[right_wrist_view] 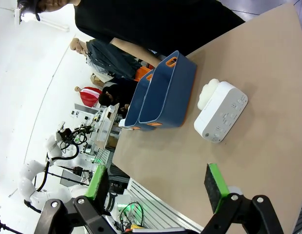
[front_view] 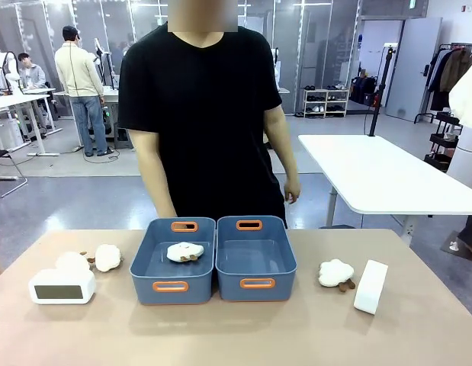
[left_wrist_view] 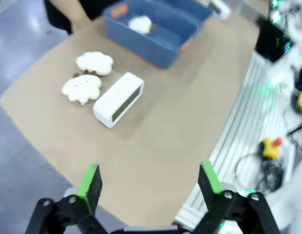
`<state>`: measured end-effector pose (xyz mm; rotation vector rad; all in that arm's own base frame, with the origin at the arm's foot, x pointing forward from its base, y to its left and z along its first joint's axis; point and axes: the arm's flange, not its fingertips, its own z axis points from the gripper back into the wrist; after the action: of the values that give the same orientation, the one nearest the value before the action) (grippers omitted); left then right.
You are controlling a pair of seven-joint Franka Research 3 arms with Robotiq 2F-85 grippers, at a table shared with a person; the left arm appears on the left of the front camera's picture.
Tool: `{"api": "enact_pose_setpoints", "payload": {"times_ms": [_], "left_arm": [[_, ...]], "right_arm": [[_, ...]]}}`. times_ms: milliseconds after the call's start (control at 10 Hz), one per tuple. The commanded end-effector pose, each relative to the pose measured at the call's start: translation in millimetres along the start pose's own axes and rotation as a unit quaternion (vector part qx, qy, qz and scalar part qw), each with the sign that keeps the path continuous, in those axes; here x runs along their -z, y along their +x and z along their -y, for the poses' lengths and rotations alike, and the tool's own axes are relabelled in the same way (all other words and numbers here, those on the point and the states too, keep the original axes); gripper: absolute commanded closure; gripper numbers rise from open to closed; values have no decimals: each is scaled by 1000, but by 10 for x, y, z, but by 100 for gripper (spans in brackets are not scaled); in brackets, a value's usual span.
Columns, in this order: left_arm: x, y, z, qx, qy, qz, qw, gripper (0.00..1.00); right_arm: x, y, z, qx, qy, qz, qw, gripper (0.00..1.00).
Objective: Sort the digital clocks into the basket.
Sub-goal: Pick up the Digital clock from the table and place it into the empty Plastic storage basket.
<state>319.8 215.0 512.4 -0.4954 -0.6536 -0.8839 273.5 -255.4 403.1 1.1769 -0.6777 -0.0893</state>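
At near left, the left clock point(front_view: 62, 286) is set with its display facing near; at near right, the right clock point(front_view: 370, 287) is stood on edge. 1 plush sheep point(front_view: 184, 252) is kept in the left basket point(front_view: 144, 286), so the empty right basket point(front_view: 287, 259) is likely reserved for clocks. Both the left gripper point(left_wrist_view: 151, 178) and the right gripper point(right_wrist_view: 156, 181) are held wide open, empty.

No legible text — anywhere

Grey floor point(front_view: 83, 198); white tables point(front_view: 380, 175); clothes rack point(front_view: 453, 69) beyond.
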Motion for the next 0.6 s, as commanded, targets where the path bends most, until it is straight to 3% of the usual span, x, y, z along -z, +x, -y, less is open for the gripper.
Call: {"api": "enact_pose_setpoints", "payload": {"times_ms": [0,100,200,300,500], "left_arm": [[475,284,34,175,9,-83,981,0],[702,494,66,217,9,-122,968,0],[896,620,102,225,-46,-135,964,0],[1102,696,129,262,-4,-175,949,0],[1405,762,193,287,24,-189,939,0]], "right_arm": [[-18,-5,-10,-1,4,1,1000,0],[-18,-5,-10,-1,4,1,1000,0],[-18,-5,-10,-1,4,1,1000,0],[-18,-5,-10,-1,4,1,1000,0],[-18,-5,-10,-1,4,1,1000,0]]}}
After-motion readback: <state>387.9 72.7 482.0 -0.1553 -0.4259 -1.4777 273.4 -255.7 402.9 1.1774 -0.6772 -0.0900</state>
